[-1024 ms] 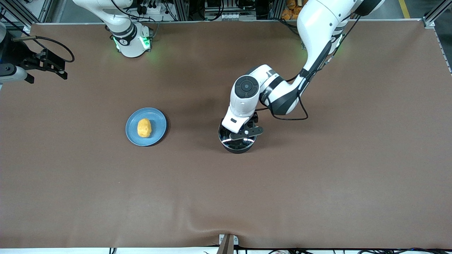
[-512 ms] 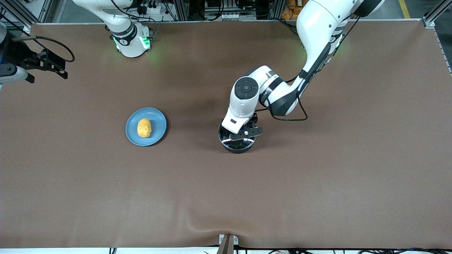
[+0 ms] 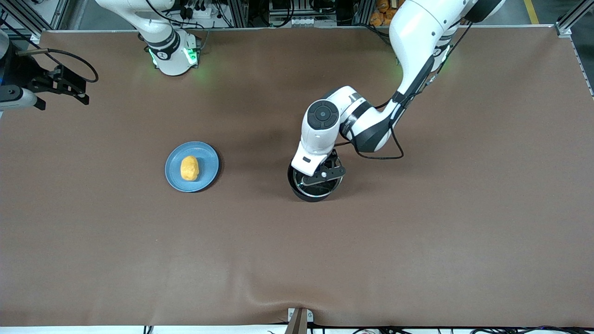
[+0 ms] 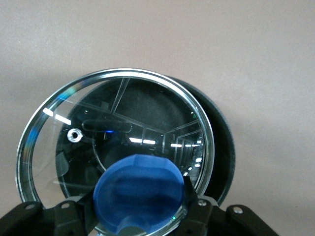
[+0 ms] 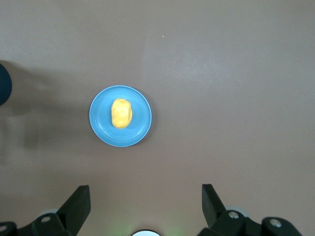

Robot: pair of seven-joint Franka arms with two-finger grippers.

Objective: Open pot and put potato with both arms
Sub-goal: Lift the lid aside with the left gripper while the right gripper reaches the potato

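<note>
Now, potato (image 3: 189,168) on plate (image 3: 209,163), left gripper (image 3: 320,175) fingers clasp lid (image 4: 115,147), right gripper (image 5: 145,204) wide.

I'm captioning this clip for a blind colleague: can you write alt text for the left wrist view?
The left gripper is shut on the blue knob of the glass lid, which is lifted and sits off-centre over the black pot, exposing a crescent of the pot's rim. Bare brown table surrounds them.
</note>
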